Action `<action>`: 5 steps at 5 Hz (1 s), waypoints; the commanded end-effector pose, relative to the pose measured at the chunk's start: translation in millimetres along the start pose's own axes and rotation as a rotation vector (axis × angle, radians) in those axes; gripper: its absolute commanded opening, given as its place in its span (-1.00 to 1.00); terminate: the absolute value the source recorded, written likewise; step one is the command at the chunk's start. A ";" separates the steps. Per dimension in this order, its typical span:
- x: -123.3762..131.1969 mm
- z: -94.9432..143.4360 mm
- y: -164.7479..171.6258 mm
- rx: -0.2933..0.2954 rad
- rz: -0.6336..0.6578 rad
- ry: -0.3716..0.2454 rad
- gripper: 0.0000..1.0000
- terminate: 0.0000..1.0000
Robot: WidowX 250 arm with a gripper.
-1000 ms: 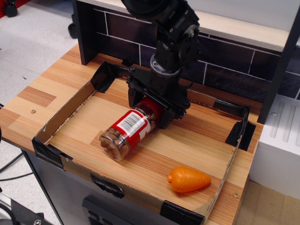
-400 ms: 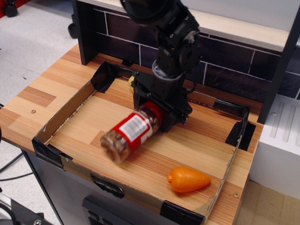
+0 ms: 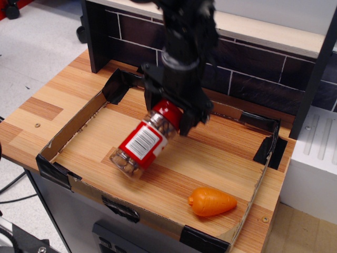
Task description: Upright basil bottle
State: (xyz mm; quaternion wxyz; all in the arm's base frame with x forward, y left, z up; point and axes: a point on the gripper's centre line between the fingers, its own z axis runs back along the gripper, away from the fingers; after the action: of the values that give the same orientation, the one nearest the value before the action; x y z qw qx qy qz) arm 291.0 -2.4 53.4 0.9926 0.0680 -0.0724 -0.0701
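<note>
**Bottle gripped at the lid, partway tilted up**

Gripper (image 3: 169,113) closed around the red lid end of the basil bottle (image 3: 141,145); jaws clamp the cap from both sides. Bottle slants, lid high toward 1 o'clock, base low toward 7 o'clock. The base seems to touch or sit just above the tray floor; cannot tell which. Bottle lies left of centre in the cardboard tray (image 3: 79,118).

Step in hand, by my reading: swinging the bottle about its base until it stands. To do it well:
- keep the base as the pivot so it does not skid toward the 7 o'clock wall
- raise the lid in an arc over the base, not straight up
- hold the clamp firm; a smooth lid could slip in the jaws
- let go only once the base sits flat

Containers: bottle is clear, lid on, filled nearly through with brownish lumps that show at the base end. Tray holds the bottle and an orange toy carrot (image 3: 212,202) at 5 o'clock, well apart from the bottle.
</note>
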 end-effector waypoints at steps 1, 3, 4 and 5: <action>6.2 39.6 5.8 -0.055 -0.003 -0.079 -1.00 -1.00; 14.1 65.6 5.5 -0.143 -0.010 -0.262 -1.00 -1.00; 19.1 69.4 5.5 -0.146 0.005 -0.351 -1.00 -1.00; 18.4 66.2 3.0 -0.147 -0.006 -0.454 -1.00 -1.00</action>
State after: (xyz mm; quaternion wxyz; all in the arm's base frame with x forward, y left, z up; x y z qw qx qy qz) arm 295.9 -14.0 104.5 0.9605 -0.0269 -0.2622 -0.0893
